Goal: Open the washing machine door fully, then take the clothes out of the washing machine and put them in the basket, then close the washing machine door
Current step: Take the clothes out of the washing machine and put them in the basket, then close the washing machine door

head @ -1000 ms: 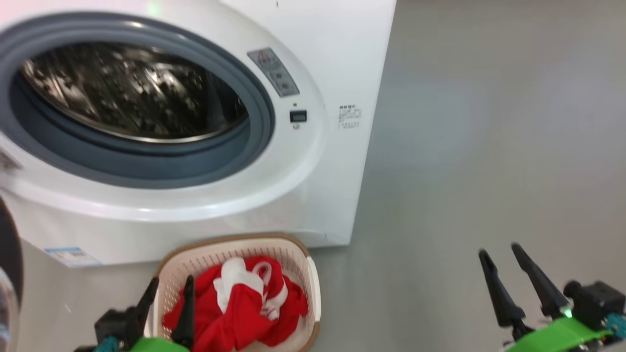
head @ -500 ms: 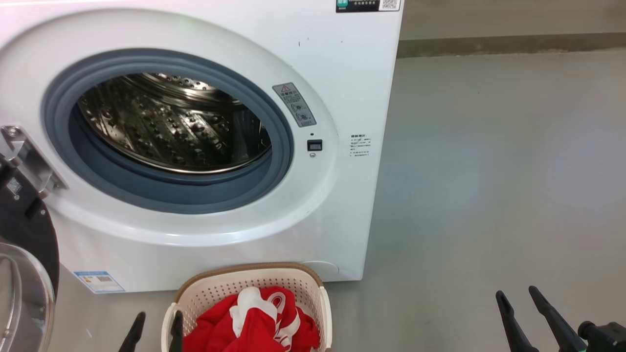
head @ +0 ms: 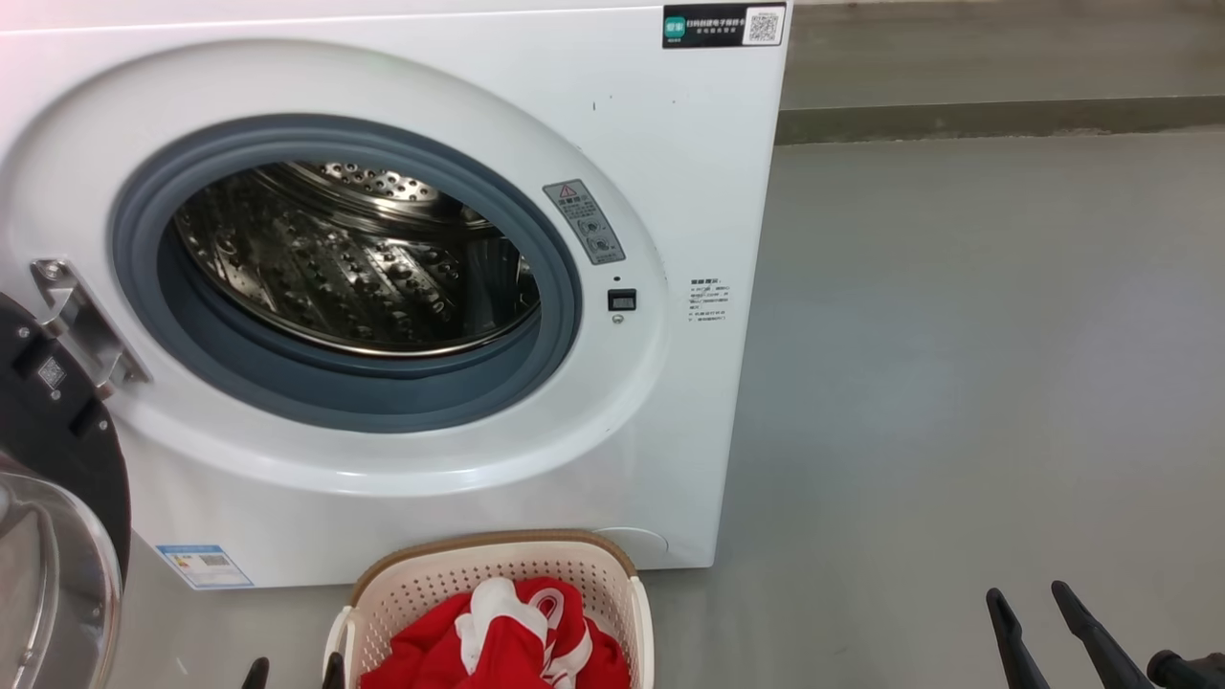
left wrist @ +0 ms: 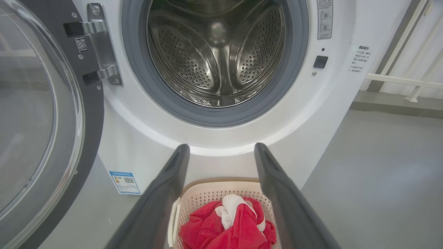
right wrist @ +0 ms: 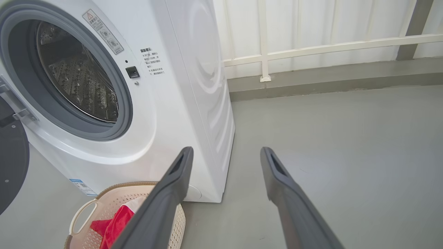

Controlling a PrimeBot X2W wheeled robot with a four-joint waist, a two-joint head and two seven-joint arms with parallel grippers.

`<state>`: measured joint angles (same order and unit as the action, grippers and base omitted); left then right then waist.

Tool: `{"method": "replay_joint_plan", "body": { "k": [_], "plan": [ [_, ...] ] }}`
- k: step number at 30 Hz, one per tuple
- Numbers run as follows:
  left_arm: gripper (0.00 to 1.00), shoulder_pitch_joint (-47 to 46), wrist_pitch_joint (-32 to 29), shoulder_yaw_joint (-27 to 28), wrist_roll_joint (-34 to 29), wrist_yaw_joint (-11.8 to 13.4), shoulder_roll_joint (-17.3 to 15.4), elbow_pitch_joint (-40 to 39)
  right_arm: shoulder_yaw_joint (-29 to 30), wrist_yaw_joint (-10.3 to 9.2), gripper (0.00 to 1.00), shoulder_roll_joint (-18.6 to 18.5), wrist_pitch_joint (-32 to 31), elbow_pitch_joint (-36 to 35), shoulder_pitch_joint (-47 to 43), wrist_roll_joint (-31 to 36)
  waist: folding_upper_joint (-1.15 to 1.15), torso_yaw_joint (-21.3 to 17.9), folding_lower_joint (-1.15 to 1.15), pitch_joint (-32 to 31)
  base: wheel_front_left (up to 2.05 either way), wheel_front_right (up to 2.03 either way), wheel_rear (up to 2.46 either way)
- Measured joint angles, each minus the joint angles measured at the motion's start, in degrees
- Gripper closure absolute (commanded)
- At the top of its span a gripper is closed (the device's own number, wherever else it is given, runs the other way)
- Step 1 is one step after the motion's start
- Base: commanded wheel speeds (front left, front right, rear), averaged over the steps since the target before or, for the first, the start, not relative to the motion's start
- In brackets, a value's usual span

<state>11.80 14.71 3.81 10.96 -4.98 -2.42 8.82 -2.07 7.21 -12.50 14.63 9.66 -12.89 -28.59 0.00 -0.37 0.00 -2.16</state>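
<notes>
The white washing machine (head: 670,144) stands with its steel drum (head: 354,258) showing no garment inside. Its door (head: 57,431), black-rimmed with a glass bowl, hangs wide open at the left on the metal hinge (head: 86,325). On the floor before the machine sits the cream basket (head: 488,544), holding the red and white clothes (head: 507,641). My left gripper (head: 295,665) is open just left of the basket, its fingers framing the basket (left wrist: 221,181) and clothes (left wrist: 232,224) in the left wrist view. My right gripper (head: 1027,593) is open over bare floor, far right of the basket.
Grey floor (head: 957,383) spreads to the machine's right. A low grey kerb (head: 995,120) and a white railing (right wrist: 311,48) close the back. The open door (left wrist: 41,121) takes up the space left of the basket. A blue label (head: 203,565) marks the machine's lower left.
The head camera has tilted up, so the whole picture has slid down and both grippers now sit at the bottom edge. The clothes lie in the basket as before.
</notes>
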Motion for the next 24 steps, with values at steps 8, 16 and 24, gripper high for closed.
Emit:
{"method": "replay_joint_plan", "body": {
  "k": [8, 16, 24],
  "plan": [
    [0.00, 0.0, 0.0, -0.3, 0.7, 0.5, 0.0, -0.1, 0.4, 0.00, 0.00, 0.0, 0.0, -0.4, 0.0, 0.1, 0.00, -0.2, 0.00, 0.2, 0.00, 0.00, 0.00],
    [0.00, 0.0, 0.0, -0.3, 0.7, 0.5, 0.0, -0.2, 0.8, 0.00, 0.00, 0.0, 0.0, -0.5, 0.0, 0.1, 0.00, 0.0, 0.00, 0.4, 0.00, 0.00, 0.00],
    [0.00, 0.0, 0.0, -0.4, 0.7, 1.0, 0.0, -0.9, 0.8, 0.00, 0.00, 0.1, 0.0, -0.5, 0.0, 0.4, 0.00, -0.1, 0.00, 0.4, 0.00, 0.00, 0.00]
  ]
}}
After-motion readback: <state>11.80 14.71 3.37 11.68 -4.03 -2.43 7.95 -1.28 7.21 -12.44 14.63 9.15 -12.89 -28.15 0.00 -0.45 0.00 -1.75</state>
